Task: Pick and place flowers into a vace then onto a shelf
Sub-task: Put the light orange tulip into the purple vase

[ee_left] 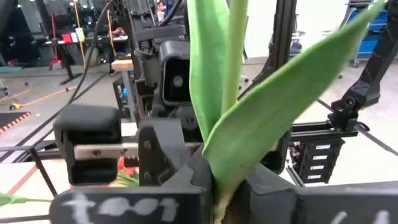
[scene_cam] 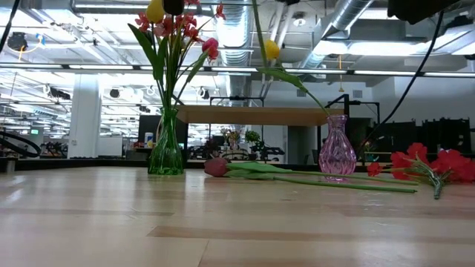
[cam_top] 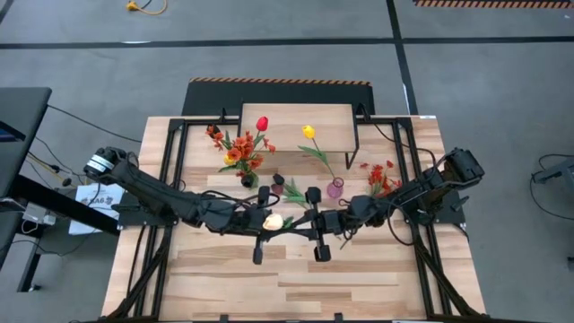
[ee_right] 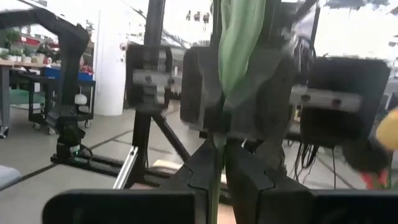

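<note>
Both grippers meet over the table's middle, my left gripper [cam_top: 265, 224] [ee_left: 217, 202] and my right gripper [cam_top: 317, 224] [ee_right: 219, 171], each shut on one cream tulip [cam_top: 273, 220]. A green vase [cam_top: 248, 179] [scene_cam: 167, 152] holds red, yellow and orange flowers. A pink vase [cam_top: 334, 188] [scene_cam: 336, 156] holds a yellow tulip [cam_top: 308, 132]. A maroon tulip [scene_cam: 216, 168] lies flat on the table between the vases. A red spray [cam_top: 381, 175] [scene_cam: 430, 165] lies to the right. The shelf [cam_top: 299, 126] stands behind the vases at the far edge. My left gripper pinches the cream tulip's green stem [ee_left: 219, 186] between its two fingers, well below the flower head; leaves [ee_left: 273, 118] stick out past the fingers. The flower is lifted clear of the table. My right gripper pinches the same stem [ee_right: 217, 155] farther along, between its two fingers, coming from the table's right and facing the left gripper. A leaf [ee_right: 239, 37] rises past the fingers.
Black frame rails [cam_top: 175, 170] run along both sides of the table and around the shelf. Bare wood [cam_top: 287, 287] lies toward the near edge. Cables and a side table stand left of the table.
</note>
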Controlling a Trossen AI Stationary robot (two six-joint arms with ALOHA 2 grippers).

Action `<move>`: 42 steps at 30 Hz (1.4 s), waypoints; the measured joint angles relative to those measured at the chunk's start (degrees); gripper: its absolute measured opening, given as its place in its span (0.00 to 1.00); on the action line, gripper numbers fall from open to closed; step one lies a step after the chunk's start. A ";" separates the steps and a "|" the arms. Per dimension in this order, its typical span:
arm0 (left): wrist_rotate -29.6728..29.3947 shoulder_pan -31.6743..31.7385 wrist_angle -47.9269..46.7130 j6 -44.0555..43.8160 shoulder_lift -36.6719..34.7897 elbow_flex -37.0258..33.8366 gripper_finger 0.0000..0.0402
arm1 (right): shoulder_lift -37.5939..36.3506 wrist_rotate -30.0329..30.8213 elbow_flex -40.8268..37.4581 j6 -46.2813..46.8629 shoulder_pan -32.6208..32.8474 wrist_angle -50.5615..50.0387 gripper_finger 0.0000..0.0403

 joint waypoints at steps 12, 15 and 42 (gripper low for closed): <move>0.70 0.09 -5.32 -4.29 0.00 0.95 0.01 | -0.27 -0.93 -0.02 3.86 -1.17 -3.14 0.13; 0.72 0.07 -6.17 -4.86 0.00 0.95 0.01 | -0.44 -0.93 0.82 3.88 -1.18 -5.28 0.13; -4.09 -0.09 -7.14 -5.97 0.04 0.93 0.38 | -0.74 0.87 5.33 3.91 -1.26 -15.56 0.01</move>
